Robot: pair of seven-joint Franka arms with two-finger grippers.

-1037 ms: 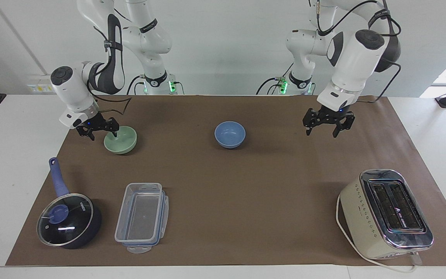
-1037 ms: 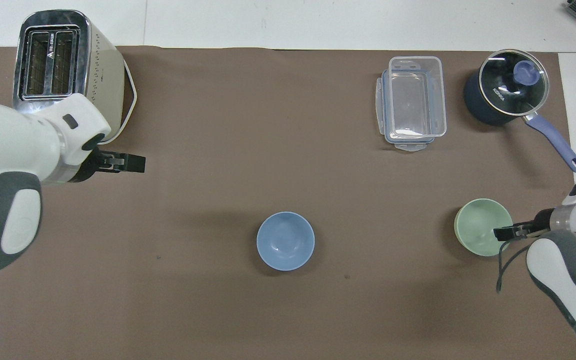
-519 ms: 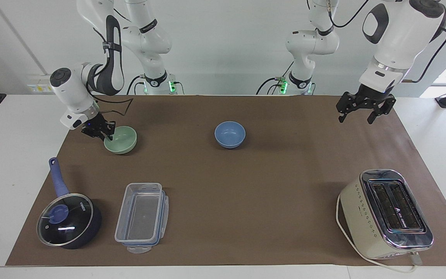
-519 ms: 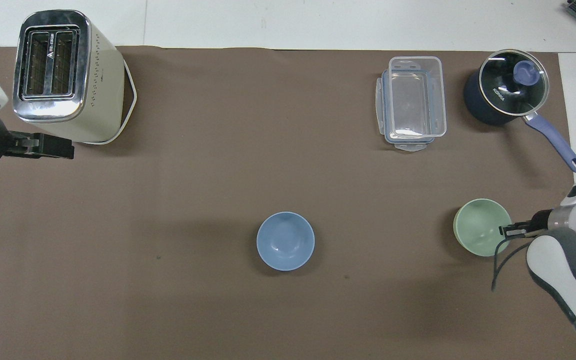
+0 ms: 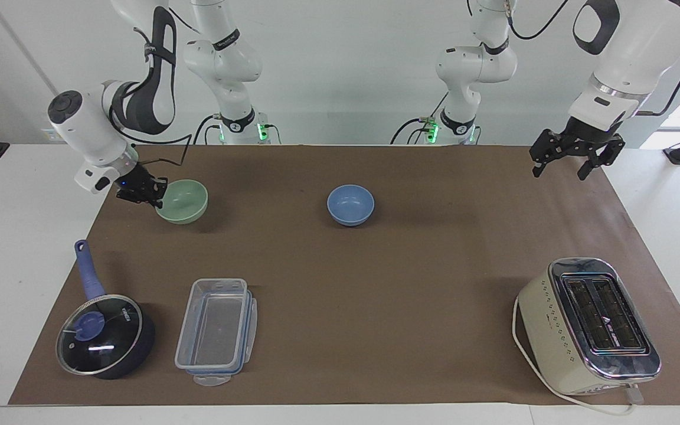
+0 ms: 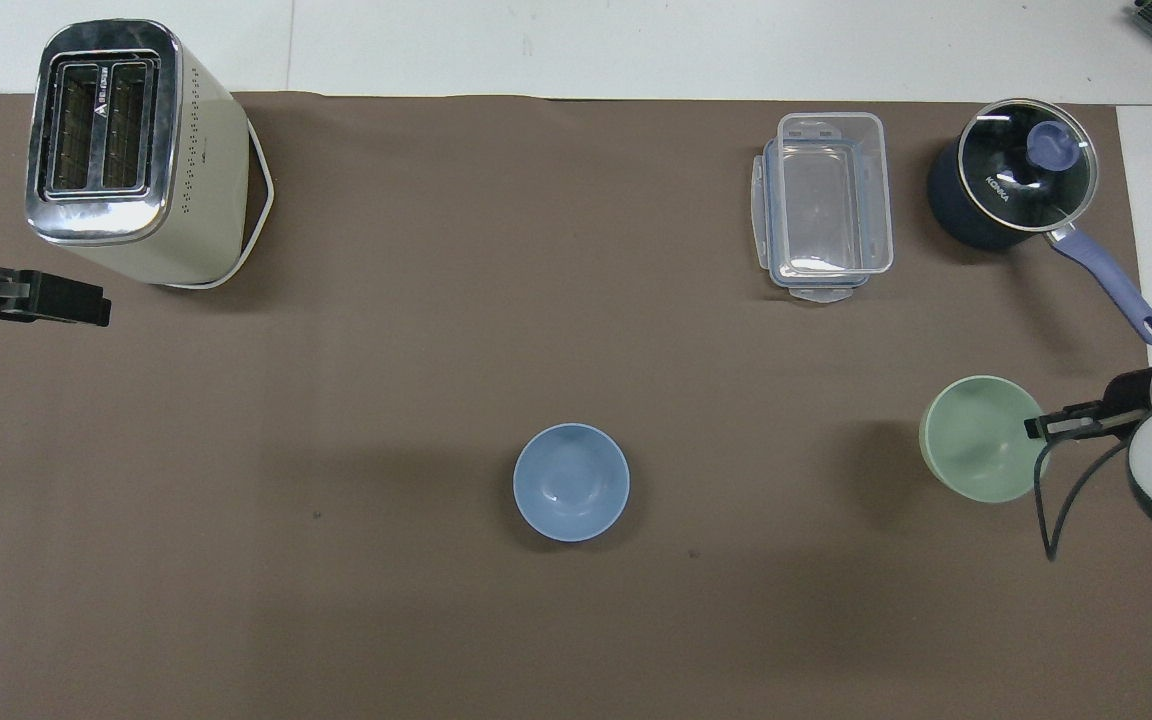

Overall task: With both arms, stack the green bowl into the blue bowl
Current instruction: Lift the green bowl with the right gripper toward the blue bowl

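Note:
The green bowl [image 5: 183, 200] [image 6: 981, 438] hangs slightly tilted, just above the brown mat at the right arm's end of the table. My right gripper [image 5: 154, 193] [image 6: 1041, 428] is shut on the bowl's rim on the side toward the table's end. The blue bowl [image 5: 350, 204] [image 6: 570, 482] sits upright on the mat at mid-table, about as near to the robots as the green bowl. My left gripper [image 5: 570, 162] [image 6: 86, 305] is open and empty, raised over the mat's edge at the left arm's end.
A cream toaster [image 5: 588, 324] [image 6: 126, 150] stands at the left arm's end, farther from the robots. A clear lidded container [image 5: 216, 330] [image 6: 826, 205] and a dark blue lidded saucepan [image 5: 104, 336] [image 6: 1011, 185] stand farther from the robots than the green bowl.
My right gripper closed on the green bowl's rim and raised it slightly. My left gripper swung away from the blue bowl toward the left arm's end and rose.

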